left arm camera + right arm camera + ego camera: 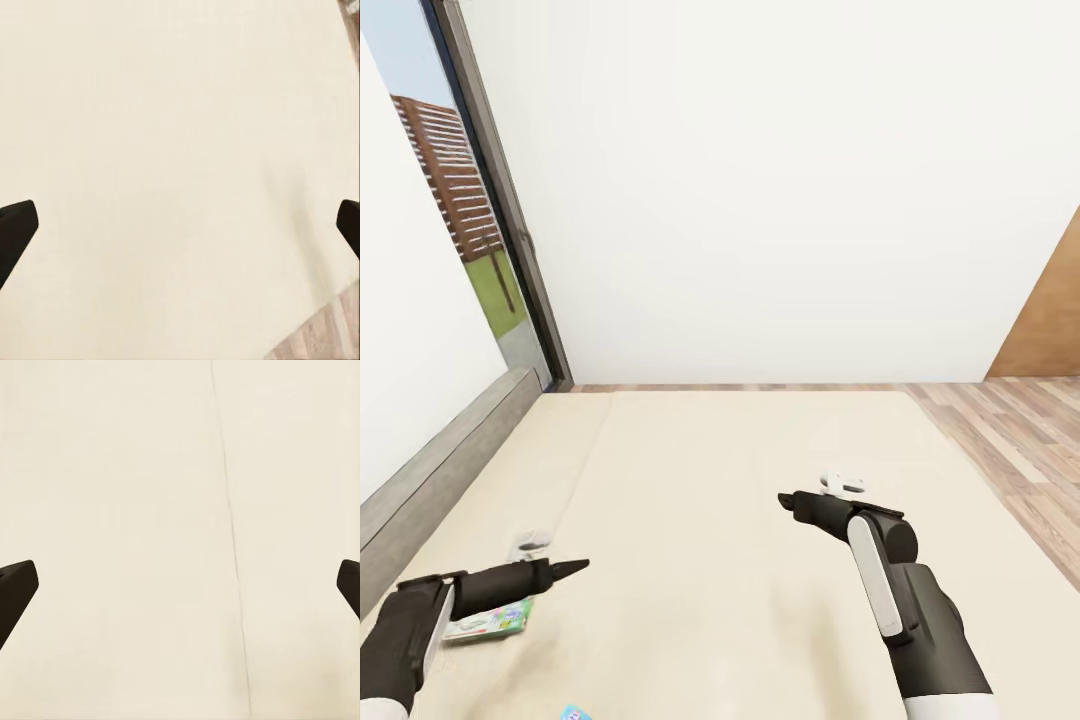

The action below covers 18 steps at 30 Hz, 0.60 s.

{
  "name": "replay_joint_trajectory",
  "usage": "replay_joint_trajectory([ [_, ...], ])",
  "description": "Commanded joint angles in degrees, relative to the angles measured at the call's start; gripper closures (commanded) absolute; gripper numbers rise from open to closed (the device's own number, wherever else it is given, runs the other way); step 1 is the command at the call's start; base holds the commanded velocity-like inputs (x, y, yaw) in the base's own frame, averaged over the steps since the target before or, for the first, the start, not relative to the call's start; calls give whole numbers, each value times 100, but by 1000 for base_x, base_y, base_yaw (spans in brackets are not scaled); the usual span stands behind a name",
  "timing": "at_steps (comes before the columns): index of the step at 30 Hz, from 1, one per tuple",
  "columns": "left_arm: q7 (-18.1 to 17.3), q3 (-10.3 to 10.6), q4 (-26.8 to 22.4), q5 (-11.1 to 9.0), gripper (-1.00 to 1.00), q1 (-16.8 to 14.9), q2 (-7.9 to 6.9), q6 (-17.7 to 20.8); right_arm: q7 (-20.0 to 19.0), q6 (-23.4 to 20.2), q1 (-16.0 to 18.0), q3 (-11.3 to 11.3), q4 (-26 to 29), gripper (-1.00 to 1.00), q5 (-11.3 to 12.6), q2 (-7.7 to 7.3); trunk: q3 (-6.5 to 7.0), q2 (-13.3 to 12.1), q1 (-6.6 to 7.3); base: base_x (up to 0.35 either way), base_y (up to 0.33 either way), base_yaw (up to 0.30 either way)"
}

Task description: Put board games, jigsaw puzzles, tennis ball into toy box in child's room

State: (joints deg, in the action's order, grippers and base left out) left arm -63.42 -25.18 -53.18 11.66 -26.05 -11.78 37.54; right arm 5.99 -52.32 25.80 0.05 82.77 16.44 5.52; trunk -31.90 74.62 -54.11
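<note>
Blue board game (pixel 574 713) at near bed (pixel 740 470) edge, pale-green board game (pixel 490 620) under left gripper (pixel 180 225); both grippers spread wide, empty; pickup pending, descend next.

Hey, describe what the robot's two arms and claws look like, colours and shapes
Both arms are matte black with rounded, tubular segments and a long white panel along the forearm. The left claw tapers into slim black pointed fingers; the right claw is black too, with a small white part just behind it. In the wrist views the fingertips show as blunt black wedges. No cables or markings show.
</note>
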Motion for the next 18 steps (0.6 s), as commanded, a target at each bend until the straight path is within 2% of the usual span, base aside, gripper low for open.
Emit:
replay_joint_trajectory([
  [1,-374,-20,-281,58,-100,-6,-34,305,58,-20,4,0,8,-100,61,1,0,3,0,0,0,0],
  [2,-526,-21,-403,59,-100,-6,-59,426,59,-19,4,-1,8,-100,61,1,7,3,0,0,0,0],
  [3,-826,-21,-614,69,-100,-6,-127,669,59,-18,4,-3,9,-100,61,1,15,3,0,0,0,0],
  [6,-1294,-16,-873,78,-100,-3,-295,1035,55,-16,4,-4,10,-100,61,1,40,3,0,0,0,0],
  [11,-1514,-69,-977,69,-100,-4,-398,1276,42,-15,4,-5,9,-100,61,1,67,3,0,0,0,0],
  [12,-1547,-149,-1018,59,-100,-5,-408,1452,36,-15,4,-11,10,-100,65,1,67,3,0,0,0,0],
  [18,-1605,-386,-1083,48,-100,-3,-401,1516,34,-15,3,-6,11,-100,69,1,69,3,0,0,3,0],
])
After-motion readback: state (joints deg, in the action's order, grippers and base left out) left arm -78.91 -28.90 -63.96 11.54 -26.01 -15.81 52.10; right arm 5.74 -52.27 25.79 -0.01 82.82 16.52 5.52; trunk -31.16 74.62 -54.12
